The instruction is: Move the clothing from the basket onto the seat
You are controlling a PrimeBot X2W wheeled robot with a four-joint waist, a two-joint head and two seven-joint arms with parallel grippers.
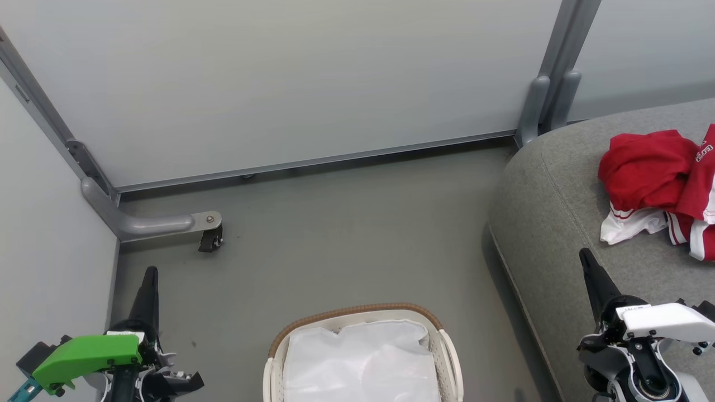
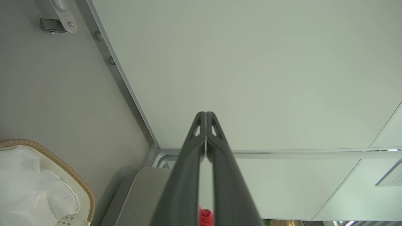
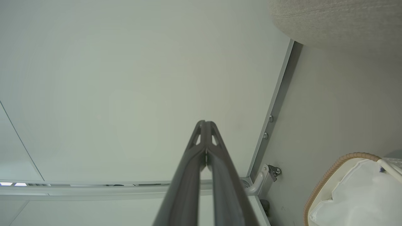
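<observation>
One heap of red clothing (image 1: 656, 184) with white trim lies on the single grey seat (image 1: 547, 234), at the head view's right. I cannot tell how many garments it holds. One basket (image 1: 357, 309) stands on the floor (image 1: 335, 240) near the seat, with its white liner (image 1: 363, 363) inside. There are two pincers. The head view shows the left pincer (image 1: 149, 276) and right pincer (image 1: 586, 262) side-on. Each wrist view shows its own fingers pressed together, tips touching and holding nothing.

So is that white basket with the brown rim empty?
Looks empty, though its near end is cut off: the white plastic basket shows just white fabric liner. The red clothing lies on the grey fabric couch.
</observation>
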